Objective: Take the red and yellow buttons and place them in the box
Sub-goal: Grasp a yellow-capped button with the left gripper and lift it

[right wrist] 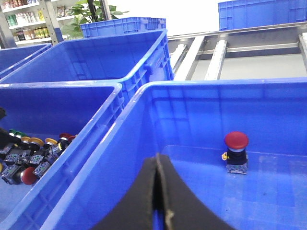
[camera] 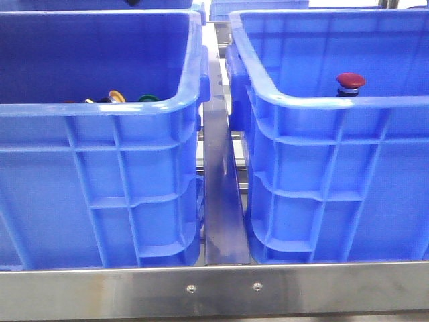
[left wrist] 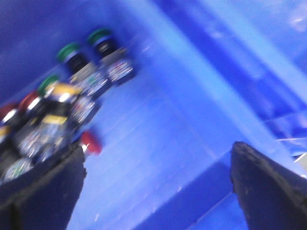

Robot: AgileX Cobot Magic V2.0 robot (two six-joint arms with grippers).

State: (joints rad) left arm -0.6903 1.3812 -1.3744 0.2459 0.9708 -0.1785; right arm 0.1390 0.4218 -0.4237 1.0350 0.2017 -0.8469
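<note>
One red button (camera: 350, 82) stands upright on the floor of the right blue box (camera: 335, 102); it also shows in the right wrist view (right wrist: 236, 152). My right gripper (right wrist: 157, 162) is shut and empty, over that box (right wrist: 144, 96) near its left wall. My left gripper (left wrist: 156, 187) is open and empty, high above the twin left crate (camera: 100, 107), over bare floor. Below its finger (left wrist: 43, 191) lies a pile of buttons: a red cap (left wrist: 90, 143), a yellow cap (left wrist: 64, 90) and green caps (left wrist: 69, 51). A yellow cap (camera: 117, 96) peeks over the crate's rim. Only the tip of my left gripper shows in the front view.
A metal rail (camera: 221, 201) runs between the two crates, with a steel frame bar (camera: 221, 288) along the front. More blue crates (right wrist: 96, 57) stand behind, beside a roller conveyor (right wrist: 216, 52). The left wrist view is motion-blurred.
</note>
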